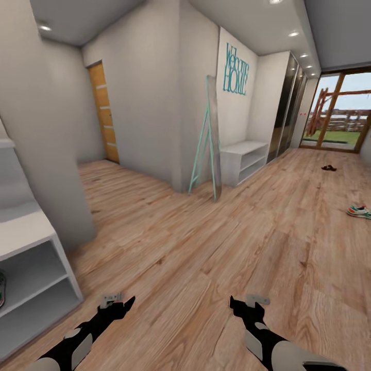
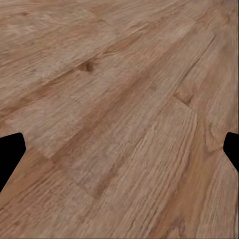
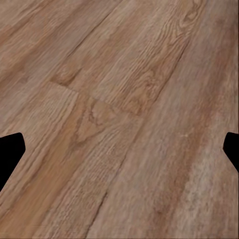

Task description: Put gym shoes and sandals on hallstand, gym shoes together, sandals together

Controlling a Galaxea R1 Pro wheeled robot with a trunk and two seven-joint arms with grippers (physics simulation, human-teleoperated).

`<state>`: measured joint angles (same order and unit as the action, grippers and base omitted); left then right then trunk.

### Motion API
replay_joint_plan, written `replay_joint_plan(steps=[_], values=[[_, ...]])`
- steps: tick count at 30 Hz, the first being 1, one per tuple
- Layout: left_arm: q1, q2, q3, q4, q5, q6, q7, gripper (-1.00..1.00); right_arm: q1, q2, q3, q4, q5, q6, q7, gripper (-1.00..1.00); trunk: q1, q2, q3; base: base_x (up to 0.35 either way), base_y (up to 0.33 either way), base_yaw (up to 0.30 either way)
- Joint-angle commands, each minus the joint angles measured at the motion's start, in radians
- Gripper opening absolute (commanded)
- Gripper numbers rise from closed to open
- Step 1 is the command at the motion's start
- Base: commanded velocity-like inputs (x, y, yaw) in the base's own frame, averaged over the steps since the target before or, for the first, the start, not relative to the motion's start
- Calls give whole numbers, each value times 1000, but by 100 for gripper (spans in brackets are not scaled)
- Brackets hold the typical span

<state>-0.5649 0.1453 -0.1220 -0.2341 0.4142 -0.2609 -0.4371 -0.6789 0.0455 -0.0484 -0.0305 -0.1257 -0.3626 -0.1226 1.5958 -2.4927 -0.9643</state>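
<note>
While one gym shoe [image 1: 359, 211] and one sandal [image 1: 329, 168] lie on the corridor floor [image 1: 206, 247], both pincers [image 1: 117, 304] [image 1: 242, 305] hang spread, empty.

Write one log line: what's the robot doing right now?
left gripper: open, empty | right gripper: open, empty | gym shoe: on corridor floor, far right | sandal: on floor, farther off | hallstand: near left

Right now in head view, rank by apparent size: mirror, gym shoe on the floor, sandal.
1. mirror
2. gym shoe
3. sandal
The sandal lies farther off than the shoe, so its smaller look may be distance.
</note>
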Motion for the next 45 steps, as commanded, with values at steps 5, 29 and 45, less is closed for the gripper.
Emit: replay_joint_plan(steps=[5,29,45], values=[[-1,1,-8,1,9,-4,-2,100,-1,1,-5,0,-10,-4,1,100,0,0,2,307,-147,-287],[-1,0,-10,0,6,-3,-1,100,-1,3,-1,-12,-7,10,5,100,0,0,7,312,-147,-133],[-1,0,-10,1,6,-3,0,100,-1,7,2,-12,-6,9,3,100,0,0,7,340,-141,-110]])
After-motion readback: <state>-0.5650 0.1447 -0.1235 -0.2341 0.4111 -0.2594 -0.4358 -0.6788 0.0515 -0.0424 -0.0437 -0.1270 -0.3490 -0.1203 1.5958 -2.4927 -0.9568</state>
